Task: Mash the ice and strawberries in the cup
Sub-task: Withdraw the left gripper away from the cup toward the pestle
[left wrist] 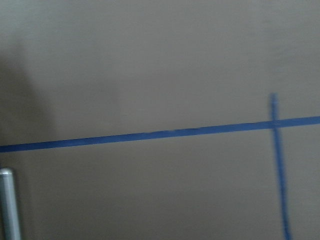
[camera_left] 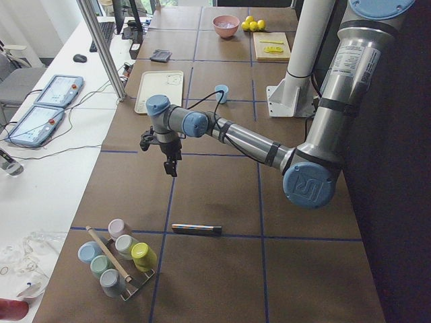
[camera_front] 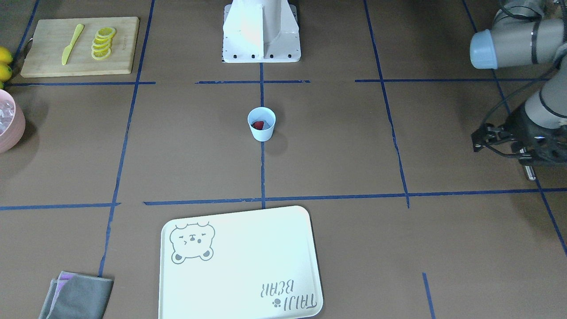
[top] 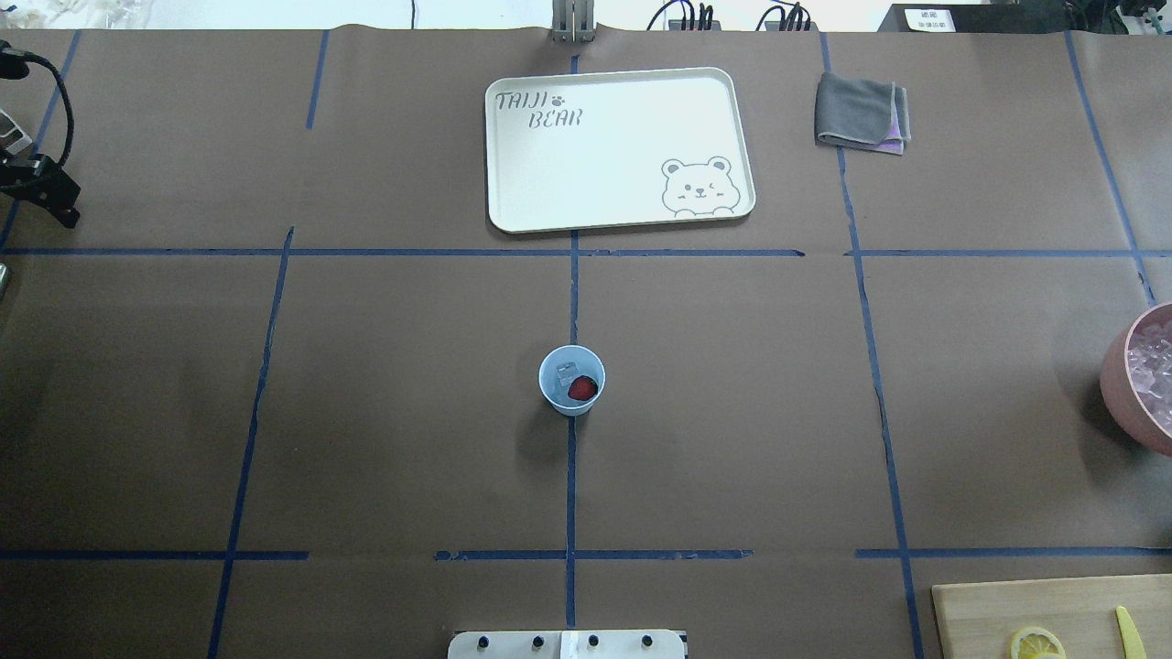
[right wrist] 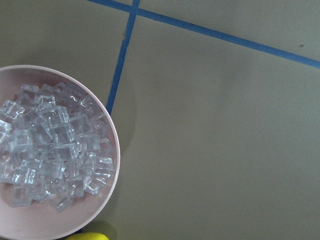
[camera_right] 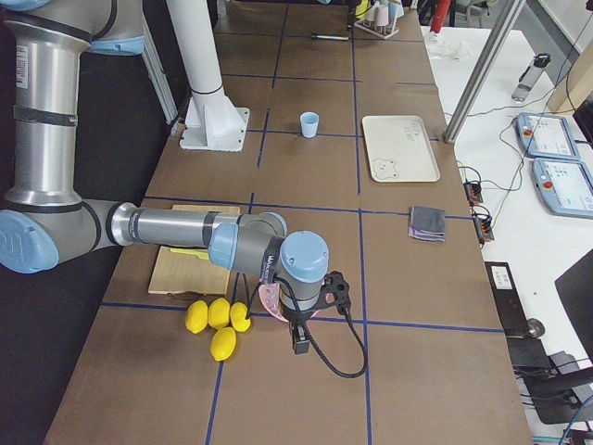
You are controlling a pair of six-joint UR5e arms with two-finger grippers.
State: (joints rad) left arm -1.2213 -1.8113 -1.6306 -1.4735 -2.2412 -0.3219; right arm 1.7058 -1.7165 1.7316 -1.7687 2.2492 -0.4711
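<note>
Sitting mid-table, cup [camera_front: 262, 124] far from left claw [camera_front: 477, 141]

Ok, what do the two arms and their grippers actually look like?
The left arm and right arm are silver-grey tubes with light-blue joint caps and black bands; the left bears a white printed label. The left gripper and right gripper are black, and a black cable loops under the right one.

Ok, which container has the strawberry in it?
The small light-blue cup at the table's centre; the pink bowl at the edge shows only ice.
</note>
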